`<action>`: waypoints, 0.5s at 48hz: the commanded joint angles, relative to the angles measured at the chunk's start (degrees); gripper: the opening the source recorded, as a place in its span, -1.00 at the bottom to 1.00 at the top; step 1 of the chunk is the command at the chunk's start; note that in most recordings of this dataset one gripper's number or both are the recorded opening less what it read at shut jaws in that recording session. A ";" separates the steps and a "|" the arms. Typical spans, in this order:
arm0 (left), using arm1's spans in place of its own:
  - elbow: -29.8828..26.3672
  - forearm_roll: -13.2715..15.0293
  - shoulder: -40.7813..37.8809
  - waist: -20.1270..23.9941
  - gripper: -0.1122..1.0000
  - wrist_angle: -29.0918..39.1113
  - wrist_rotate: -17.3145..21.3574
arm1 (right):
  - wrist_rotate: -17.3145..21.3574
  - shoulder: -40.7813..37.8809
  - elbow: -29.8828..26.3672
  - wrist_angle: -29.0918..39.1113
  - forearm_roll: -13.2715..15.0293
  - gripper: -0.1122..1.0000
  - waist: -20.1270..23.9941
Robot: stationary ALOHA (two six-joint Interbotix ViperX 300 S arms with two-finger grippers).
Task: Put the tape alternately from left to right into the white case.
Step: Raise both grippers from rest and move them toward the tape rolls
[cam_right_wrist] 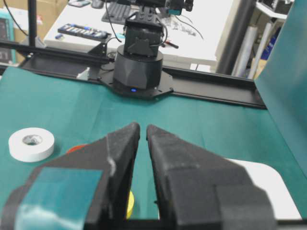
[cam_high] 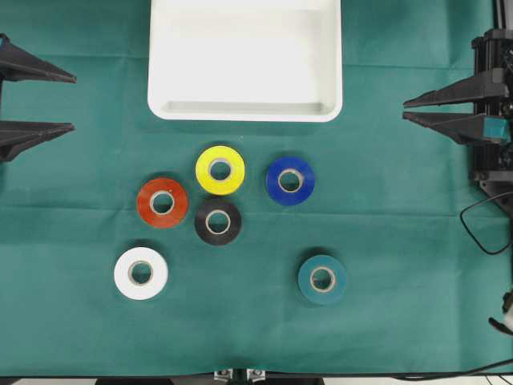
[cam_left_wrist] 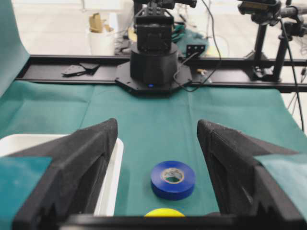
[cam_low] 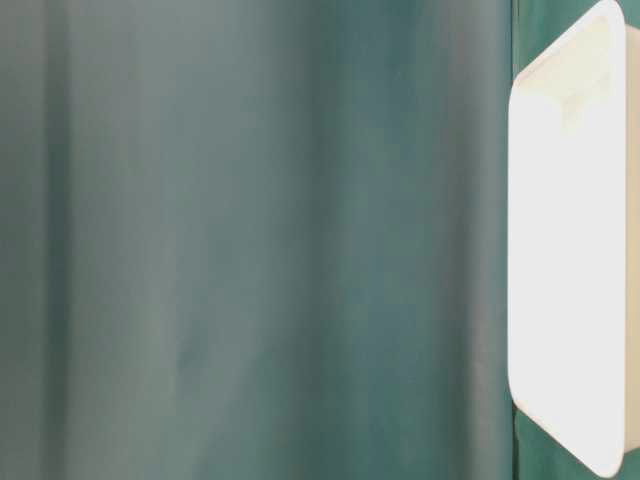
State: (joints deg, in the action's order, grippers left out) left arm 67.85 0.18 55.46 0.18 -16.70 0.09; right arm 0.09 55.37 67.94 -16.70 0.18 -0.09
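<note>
Overhead, white case (cam_high: 245, 60) at the far middle of the green-covered table (cam_high: 385, 241), holding nothing. Six rolls of tape lying flat on the cloth, nearer than the case. Yellow roll (cam_high: 220, 169) just below the case's near rim; blue roll (cam_high: 290, 180) to its right, apart from it. Red roll (cam_high: 163, 202) to the lower left of the yellow, black roll (cam_high: 218, 221) directly below the yellow, almost touching both neighbours. White roll (cam_high: 141, 273) off on its own at the lower left; teal roll (cam_high: 322, 279) alone at the lower right.

Left gripper (cam_high: 74, 102) parked at the left edge, fingers (cam_left_wrist: 88, 158) spread apart with nothing between them, well away from every roll. From its wrist view, blue roll on the cloth between the fingers, farther off, with the case rim at the left. Right gripper (cam_high: 405, 109) at the right edge, fingers (cam_right_wrist: 122, 143) drawn nearly together with only a narrow slit left, gripping nothing. Table-level view mostly blurred green cloth, the case at the right edge.
</note>
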 commanded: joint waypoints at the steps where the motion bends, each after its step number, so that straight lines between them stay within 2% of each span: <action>1: -0.70 1.14 -0.35 -0.44 -0.36 -0.09 -0.18 | 0.00 -0.44 -1.05 -0.35 0.00 -0.36 -0.44; 3: -0.62 1.14 -0.35 -0.53 -0.41 -0.09 -0.18 | 0.00 -0.70 -0.88 -0.26 0.00 -0.40 -0.53; 7: -0.62 1.23 -0.53 -0.53 -0.70 -0.09 -0.26 | 0.00 -1.23 -0.79 0.26 -0.09 -0.70 -0.53; 10: -0.79 1.23 -0.62 -0.53 -0.86 -0.09 -0.35 | 0.00 -1.67 -0.88 0.62 -0.09 -0.82 -0.53; 15: -0.79 1.14 -0.62 -0.79 -0.97 -0.09 -0.35 | 0.09 -2.46 -1.14 0.62 0.00 -0.84 -0.44; 24: -0.35 1.23 -0.53 -1.67 -0.99 0.00 -0.53 | 0.26 -2.55 -1.23 0.62 -0.09 -0.84 -0.53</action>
State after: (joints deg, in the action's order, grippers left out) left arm 67.94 1.32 55.37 -0.79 -16.52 -0.35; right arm 0.09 53.17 67.94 -15.82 0.18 -0.53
